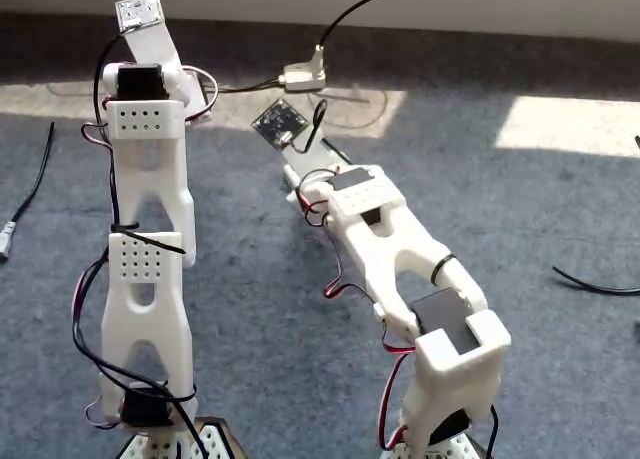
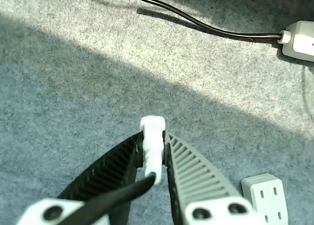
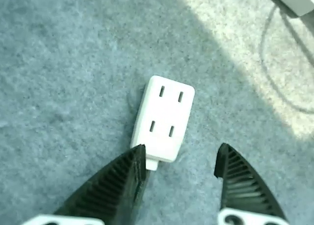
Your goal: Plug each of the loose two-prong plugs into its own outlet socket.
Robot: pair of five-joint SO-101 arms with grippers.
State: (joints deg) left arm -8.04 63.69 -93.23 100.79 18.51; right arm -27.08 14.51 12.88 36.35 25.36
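Grey carpet (image 1: 250, 309) lies under both of my arms, with a band of sunlight across its far side. My left pincer (image 2: 154, 154) is pinching a white plug (image 2: 152, 137) between its fingers, and the plug's black cord (image 2: 113, 200) trails back toward my wrist. It is held over the carpet, near the outlet block (image 3: 164, 117) but apart from it. My right pincer (image 3: 182, 154) is spread wide just over that block, one fingertip at the block's edge. The block lies flat with its four slots facing up. A second white outlet block lies farther off in the sunlight, on its own dark cable (image 2: 206, 25).
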